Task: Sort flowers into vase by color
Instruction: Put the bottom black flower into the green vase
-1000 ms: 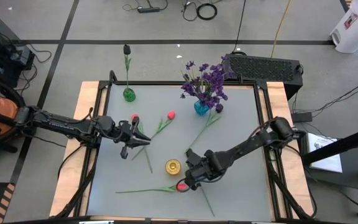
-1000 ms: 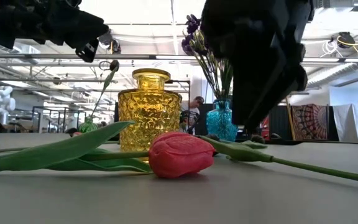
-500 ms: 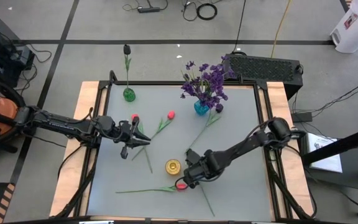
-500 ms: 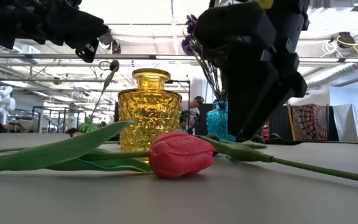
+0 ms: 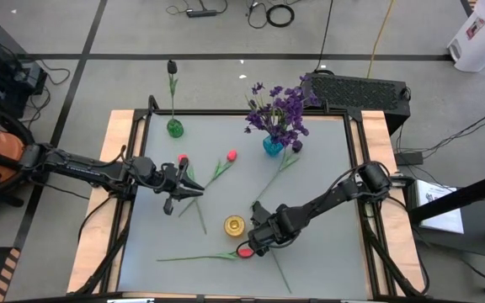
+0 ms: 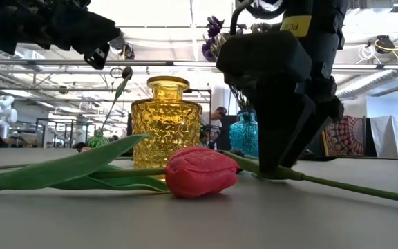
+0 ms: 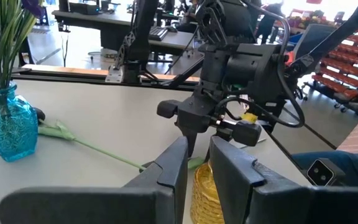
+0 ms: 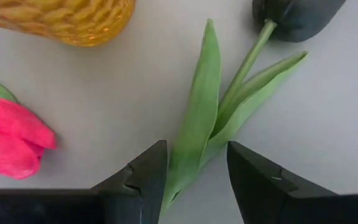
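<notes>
Low over the table's near middle, just beside the yellow vase (image 5: 235, 225): the right gripper (image 5: 258, 244), fingers parted and holding nothing, astride the green stem and leaves of the near-black tulip (image 8: 297, 15) lying flat on the grey table (image 5: 327, 168). Seen from the right wrist view — leaf and stem running lengthwise out from the gap between the two fingers, the dark bud at the far end, the long axis roughly in line with the gripper's reach rather than across it. Judged from that: a closing pinch likely to catch the leaf base, provided the fingers come down either side of the stem and not on top of it. Close alongside, touching nothing of the gripper, a red-pink tulip (image 5: 246, 251) with its own stem stretching away across the table toward the left. Farther off, the left gripper (image 5: 182, 187) hovering near two more pink buds, its narrow-set fingers apparently empty — clearly the less well placed for this stem. At the far edge, the blue vase (image 5: 273, 146) with purple blooms and the green vase (image 5: 174, 128) with one dark tulip.
</notes>
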Tool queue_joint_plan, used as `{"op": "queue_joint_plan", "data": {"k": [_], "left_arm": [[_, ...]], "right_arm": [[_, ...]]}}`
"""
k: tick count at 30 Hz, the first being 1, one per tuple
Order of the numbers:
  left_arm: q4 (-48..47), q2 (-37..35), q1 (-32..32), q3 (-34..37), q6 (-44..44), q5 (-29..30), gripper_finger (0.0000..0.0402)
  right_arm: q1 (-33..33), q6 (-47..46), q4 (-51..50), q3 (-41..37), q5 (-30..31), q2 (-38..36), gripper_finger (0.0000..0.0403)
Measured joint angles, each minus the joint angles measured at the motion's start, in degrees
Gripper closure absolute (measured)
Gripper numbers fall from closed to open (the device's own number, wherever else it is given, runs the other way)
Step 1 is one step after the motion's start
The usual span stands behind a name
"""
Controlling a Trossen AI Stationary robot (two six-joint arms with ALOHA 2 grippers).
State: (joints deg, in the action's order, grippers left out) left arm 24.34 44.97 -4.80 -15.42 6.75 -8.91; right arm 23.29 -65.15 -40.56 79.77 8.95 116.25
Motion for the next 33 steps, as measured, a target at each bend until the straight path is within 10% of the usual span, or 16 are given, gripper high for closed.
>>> {"op": "queue_joint_plan", "data": {"k": [17,33], "left_arm": [[0.0,0.0,0.0,0.0,0.1,0.0,0.0326],[0.0,0.0,0.0,0.0,0.3,0.0,0.0326]], "right_arm": [[0.0,0.0,0.1,0.0,-0.1,0.0,0.0392],[-0.1,3.3,-3.0,0.0,0.2,-1.9,0.0402]]}}
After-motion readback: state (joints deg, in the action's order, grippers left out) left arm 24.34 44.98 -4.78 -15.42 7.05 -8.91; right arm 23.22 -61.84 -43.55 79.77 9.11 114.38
